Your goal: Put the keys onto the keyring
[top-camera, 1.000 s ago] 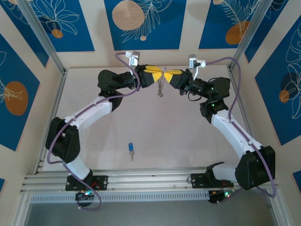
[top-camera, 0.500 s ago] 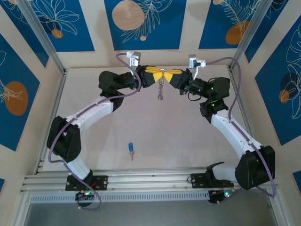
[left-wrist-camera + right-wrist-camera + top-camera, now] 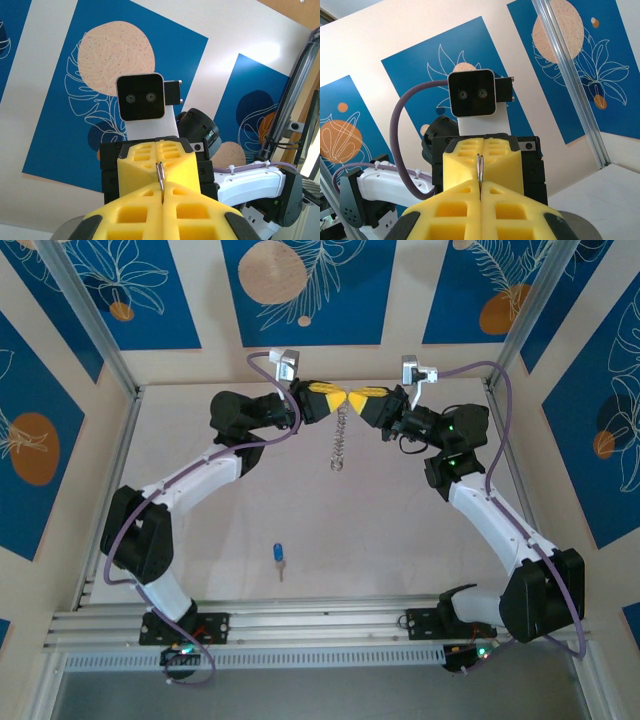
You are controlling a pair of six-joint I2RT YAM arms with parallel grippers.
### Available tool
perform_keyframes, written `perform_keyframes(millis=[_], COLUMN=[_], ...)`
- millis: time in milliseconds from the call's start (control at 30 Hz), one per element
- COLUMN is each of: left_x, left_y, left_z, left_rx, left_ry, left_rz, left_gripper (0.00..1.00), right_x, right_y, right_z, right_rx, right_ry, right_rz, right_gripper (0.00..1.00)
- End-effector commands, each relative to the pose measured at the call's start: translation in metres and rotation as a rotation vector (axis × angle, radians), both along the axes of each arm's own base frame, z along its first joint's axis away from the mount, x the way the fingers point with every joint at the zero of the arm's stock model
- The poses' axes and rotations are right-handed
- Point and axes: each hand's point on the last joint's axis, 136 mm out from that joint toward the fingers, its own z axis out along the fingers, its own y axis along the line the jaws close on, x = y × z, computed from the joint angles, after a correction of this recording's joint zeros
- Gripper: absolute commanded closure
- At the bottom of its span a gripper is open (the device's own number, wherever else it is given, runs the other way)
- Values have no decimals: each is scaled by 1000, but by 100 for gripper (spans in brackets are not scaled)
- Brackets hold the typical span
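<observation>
Above the far middle of the table, my left gripper (image 3: 337, 400) and right gripper (image 3: 358, 400) meet tip to tip. Each is shut on the keyring's thin silvery ring (image 3: 160, 175), which shows edge-on between the yellow pads in the left wrist view. In the right wrist view the ring (image 3: 480, 170) is likewise pinched in the right gripper (image 3: 480, 188). The keyring's chain (image 3: 339, 440) hangs straight down from the two grippers towards the table. The key (image 3: 277, 556), small with a blue head, lies alone on the table near the front edge, far from both grippers.
The pale table (image 3: 400, 530) is closed in by walls with blue panels. Slanted metal posts (image 3: 90, 335) stand at the back corners. An aluminium rail (image 3: 320, 625) runs along the near edge by the arm bases.
The left gripper has shut on the ring. The chain, bunched just under the grippers before, now hangs down longer. The key and the right arm have not moved.
</observation>
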Motion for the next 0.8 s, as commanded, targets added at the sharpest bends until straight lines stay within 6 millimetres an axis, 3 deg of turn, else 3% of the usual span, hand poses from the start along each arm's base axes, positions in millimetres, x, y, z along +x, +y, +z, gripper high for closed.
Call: perform_keyframes(millis=[0, 100, 233, 433, 567, 767], left_x=[-14, -13, -13, -11, -9, -4], left_y=[3, 7, 13, 20, 26, 38], left_z=[13, 12, 9, -7, -18, -23], left_rx=[-30, -16, 14, 110, 184, 245], left_ry=[-87, -104, -139, -213, -256, -270], left_rz=[-10, 5, 38, 131, 197, 300], left_gripper=[100, 100, 100, 100, 100, 100], right_x=[3, 4, 6, 1, -7, -26], right_y=[-6, -14, -28, -36, -37, -17], right_z=[13, 7, -11, -58, -108, -191], right_rx=[17, 5, -13, -98, -169, -332], right_ry=[-30, 9, 87, 249, 398, 582], right_rz=[-38, -68, -130, -175, -185, -193], right_gripper=[100, 71, 50, 43, 40, 39])
